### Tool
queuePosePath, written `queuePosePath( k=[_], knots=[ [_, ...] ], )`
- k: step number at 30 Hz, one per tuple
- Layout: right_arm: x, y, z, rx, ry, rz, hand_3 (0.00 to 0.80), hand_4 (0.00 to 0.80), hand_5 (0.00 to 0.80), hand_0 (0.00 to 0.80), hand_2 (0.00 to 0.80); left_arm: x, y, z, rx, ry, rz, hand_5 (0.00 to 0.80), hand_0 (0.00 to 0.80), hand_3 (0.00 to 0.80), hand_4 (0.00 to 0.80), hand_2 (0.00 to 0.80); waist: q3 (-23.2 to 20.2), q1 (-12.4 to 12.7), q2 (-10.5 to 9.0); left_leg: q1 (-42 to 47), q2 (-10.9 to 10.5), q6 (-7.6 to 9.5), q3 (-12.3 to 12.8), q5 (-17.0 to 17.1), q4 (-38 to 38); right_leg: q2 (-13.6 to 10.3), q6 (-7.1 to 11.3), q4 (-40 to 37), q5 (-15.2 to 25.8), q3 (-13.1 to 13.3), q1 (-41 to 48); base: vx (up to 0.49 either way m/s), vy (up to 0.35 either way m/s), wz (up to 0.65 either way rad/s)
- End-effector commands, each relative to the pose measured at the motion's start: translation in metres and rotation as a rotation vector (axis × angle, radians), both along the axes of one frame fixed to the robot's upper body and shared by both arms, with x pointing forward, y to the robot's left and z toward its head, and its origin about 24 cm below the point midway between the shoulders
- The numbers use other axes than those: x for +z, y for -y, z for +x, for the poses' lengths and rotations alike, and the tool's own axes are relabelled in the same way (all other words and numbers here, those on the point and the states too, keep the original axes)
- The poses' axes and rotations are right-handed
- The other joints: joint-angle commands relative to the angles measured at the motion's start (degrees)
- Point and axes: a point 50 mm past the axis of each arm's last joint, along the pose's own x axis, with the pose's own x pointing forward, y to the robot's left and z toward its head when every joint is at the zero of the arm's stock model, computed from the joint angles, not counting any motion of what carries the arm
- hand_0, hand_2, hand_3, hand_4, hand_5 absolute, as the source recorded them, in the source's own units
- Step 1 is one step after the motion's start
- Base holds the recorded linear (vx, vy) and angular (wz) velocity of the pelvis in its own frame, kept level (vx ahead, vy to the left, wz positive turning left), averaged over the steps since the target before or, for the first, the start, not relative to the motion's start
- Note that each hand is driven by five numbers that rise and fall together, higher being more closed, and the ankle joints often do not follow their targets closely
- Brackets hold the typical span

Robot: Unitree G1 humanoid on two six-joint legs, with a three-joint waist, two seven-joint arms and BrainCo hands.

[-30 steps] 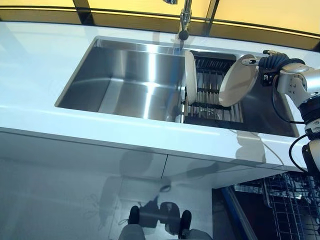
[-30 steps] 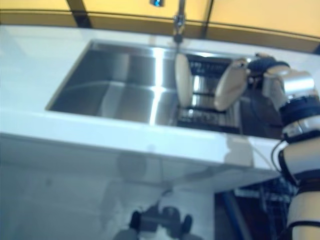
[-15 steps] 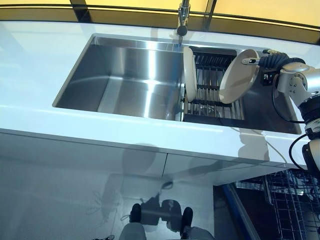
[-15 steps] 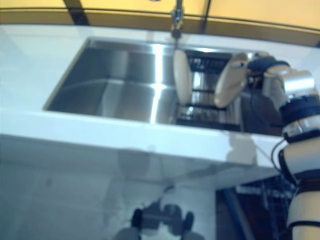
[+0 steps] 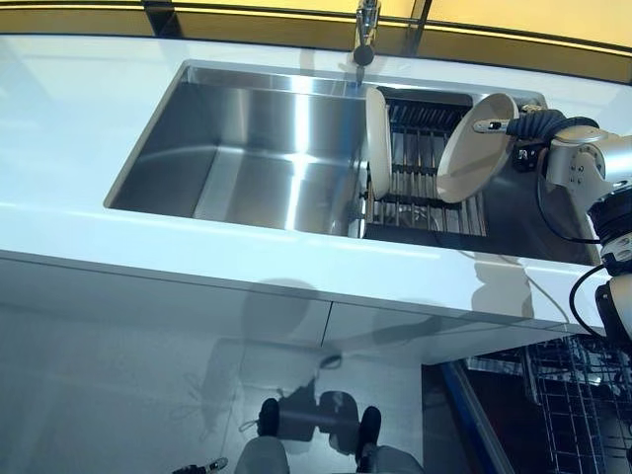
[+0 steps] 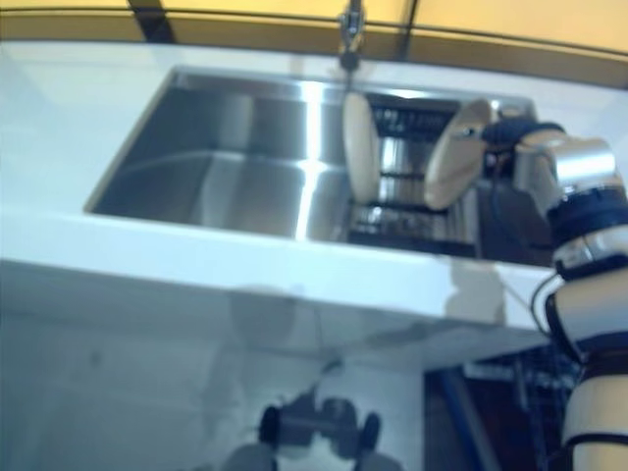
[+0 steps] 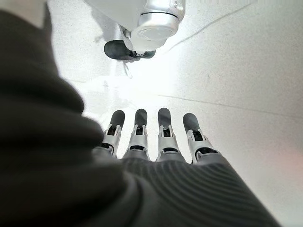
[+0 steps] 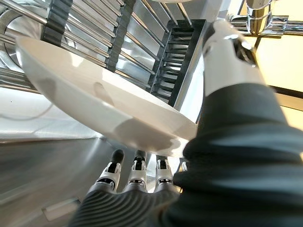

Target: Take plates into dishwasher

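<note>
A white plate (image 5: 476,148) leans tilted at the right end of the dark dish rack (image 5: 420,183) in the sink's right half. My right hand (image 5: 538,123) is open around its upper rim. In the right wrist view the thumb (image 8: 227,52) lies over the plate (image 8: 104,109) and the fingers (image 8: 137,172) sit under it. A second white plate (image 5: 376,144) stands upright at the rack's left end. My left hand (image 7: 156,142) shows in its wrist view and at the bottom edge of the left eye view, open, fingers straight, holding nothing.
The steel sink (image 5: 247,148) is set in a white counter (image 5: 79,109), with the faucet (image 5: 365,30) behind its middle. The wire rack of the dishwasher (image 5: 573,395) shows below the counter at the lower right.
The whole picture has shifted slightly, so the camera moved. The right hand is still open around the plate at the rack's right end, in almost the same place.
</note>
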Motion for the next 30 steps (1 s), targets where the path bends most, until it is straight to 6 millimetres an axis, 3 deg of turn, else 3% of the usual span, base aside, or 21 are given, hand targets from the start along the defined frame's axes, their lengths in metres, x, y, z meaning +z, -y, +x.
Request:
queuePosePath(
  k=[1, 3, 5, 7, 8, 11, 19, 30],
  knots=[
    [0.027, -0.005, 0.000, 0.006, 0.081, -0.041, 0.000, 0.000, 0.000, 0.000, 0.000, 0.001, -0.005, 0.002, -0.033, -0.010, 0.029, 0.000, 0.000, 0.000, 0.000, 0.000, 0.1, 1.9, -2.74, -1.5, -0.4, -0.22, -0.9, 0.0, -0.2, -3.7, 3.90, -0.1, 0.4, -0.1, -0.2, 0.000, 0.000, 0.00],
    [0.026, -0.005, 0.001, 0.000, 0.082, -0.041, 0.000, 0.000, 0.000, 0.000, 0.000, 0.001, -0.004, 0.002, -0.031, -0.003, 0.026, 0.000, 0.000, 0.000, 0.000, 0.000, 0.3, 2.1, -2.55, -1.7, -0.4, -0.21, -1.0, 0.1, -0.2, -3.7, 3.86, -0.1, 0.4, 0.0, -0.4, -0.016, 0.011, 0.00],
    [0.026, -0.004, 0.001, -0.011, 0.075, -0.036, 0.078, 0.078, 0.078, 0.078, 0.078, 0.001, -0.004, 0.002, -0.021, 0.006, 0.022, 0.000, 0.000, 0.000, 0.000, 0.000, 0.6, 2.2, -2.34, -2.0, -0.5, -0.22, -1.2, 0.1, -0.2, -3.7, 3.86, -0.1, 0.5, -0.1, -0.6, -0.034, 0.021, 0.02],
    [0.024, -0.003, 0.001, -0.019, 0.067, -0.034, 0.213, 0.213, 0.213, 0.213, 0.213, 0.001, -0.003, 0.002, -0.015, 0.010, 0.021, 0.000, 0.000, 0.000, 0.000, 0.000, 0.7, 2.2, -2.24, -2.2, -0.5, -0.24, -1.3, 0.2, -0.2, -3.7, 3.85, -0.1, 0.5, -0.1, -0.8, 0.000, 0.000, 0.00],
    [0.023, -0.002, 0.000, -0.028, 0.065, -0.038, 0.395, 0.395, 0.395, 0.395, 0.395, 0.001, -0.003, 0.002, -0.008, 0.016, 0.019, 0.000, 0.000, 0.000, 0.000, 0.000, 0.8, 2.3, -2.13, -2.4, -0.6, -0.26, -1.4, 0.3, -0.2, -3.7, 3.83, -0.1, 0.5, -0.2, -0.9, 0.000, 0.000, 0.00],
    [0.023, 0.003, -0.001, -0.051, 0.061, -0.069, 0.800, 0.800, 0.800, 0.800, 0.800, 0.000, -0.001, 0.000, -0.002, 0.021, 0.013, 0.000, 0.000, 0.000, 0.000, 0.000, 0.9, 2.5, -1.94, -2.7, -0.6, -0.34, -1.5, 0.4, -0.2, -3.7, 3.84, -0.1, 0.5, -0.3, -1.1, -0.011, 0.008, 0.00],
    [0.039, 0.019, -0.007, -0.184, 0.123, -0.186, 0.800, 0.800, 0.800, 0.800, 0.800, 0.000, 0.000, -0.005, -0.016, 0.017, 0.014, 0.000, 0.000, 0.000, 0.000, 0.000, 0.6, 2.9, -1.80, -2.5, -0.6, -0.45, -1.5, 0.3, -0.2, -3.8, 4.12, -0.1, 0.4, -0.8, -0.8, -0.004, 0.004, 0.06],
    [0.065, 0.024, -0.015, -0.231, 0.206, -0.282, 0.800, 0.800, 0.800, 0.800, 0.800, -0.001, -0.003, -0.011, -0.037, -0.006, 0.041, 0.000, 0.000, 0.000, 0.000, 0.000, -1.9, 2.7, -2.92, -0.6, -0.4, -0.48, -0.9, -0.1, -0.2, -3.6, 4.34, -0.1, 0.1, -1.1, 1.0, 0.004, -0.001, 0.00]
  ],
)
